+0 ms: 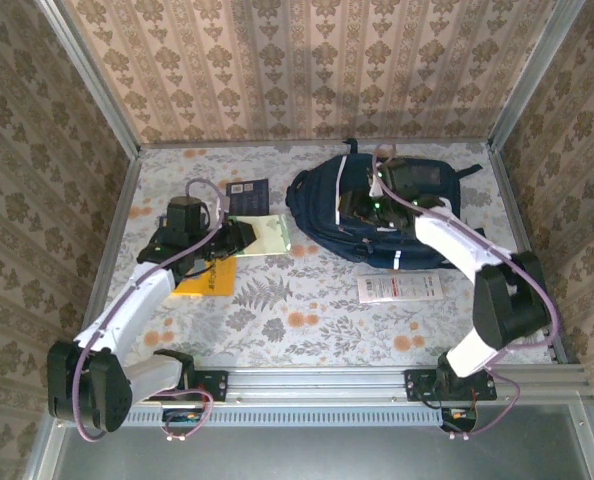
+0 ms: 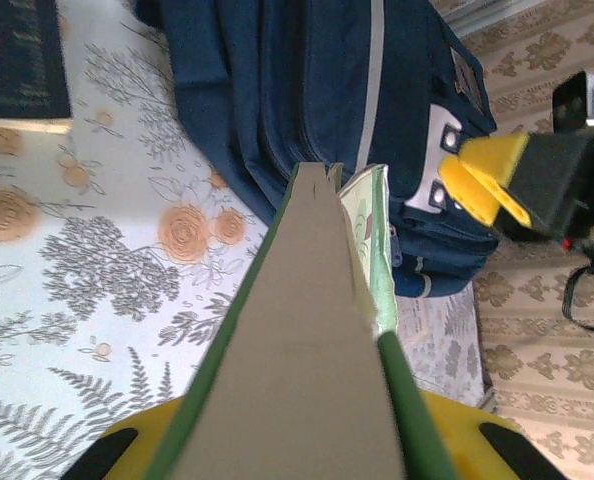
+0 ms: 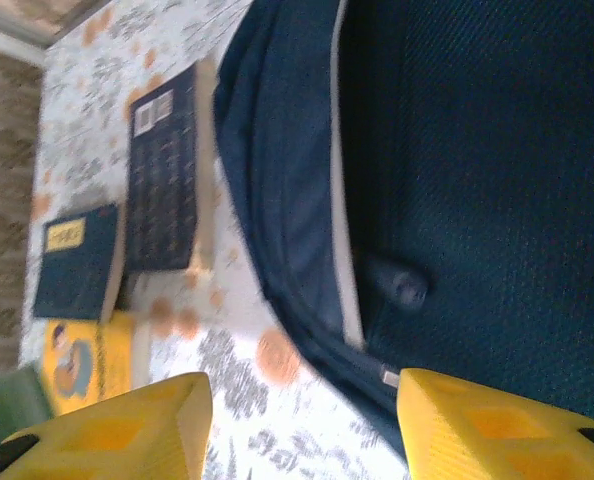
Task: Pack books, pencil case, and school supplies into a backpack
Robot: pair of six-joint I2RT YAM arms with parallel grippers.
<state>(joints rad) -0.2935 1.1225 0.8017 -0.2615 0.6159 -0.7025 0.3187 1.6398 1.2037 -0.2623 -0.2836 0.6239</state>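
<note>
- Floral tabletop lies under both my arms.
- My left jaws are clamped on the pale green pad, with the backpack just ahead of them.
- My right jaws stand apart and empty, over the backpack.

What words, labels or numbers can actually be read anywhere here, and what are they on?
None can be read as text.
white packet: red print, too small.
blue book: yellow label, blurred.
navy book: white marks and a pale patch, blurred.
backpack: small patch, illegible.
</note>
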